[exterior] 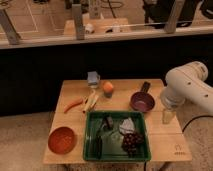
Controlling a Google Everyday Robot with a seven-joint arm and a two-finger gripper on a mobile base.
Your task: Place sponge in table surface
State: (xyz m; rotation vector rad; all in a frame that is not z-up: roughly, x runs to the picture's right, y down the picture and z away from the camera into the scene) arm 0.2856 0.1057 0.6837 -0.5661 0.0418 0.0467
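The gripper [167, 116] is hanging over the table surface [165, 142] at its three o'clock edge, fingers standing apart and gripping nothing. The sponge [93, 77] is sitting on the far edge at twelve o'clock, well apart from it. An orange [108, 88] is lying at the sponge's four o'clock, and the green tray [89, 135] is filling six o'clock.

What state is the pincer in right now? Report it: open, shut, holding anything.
Pincer: open, holding nothing, high over the right side of the table surface, beside the purple bowl; the sponge lies apart near the far edge.
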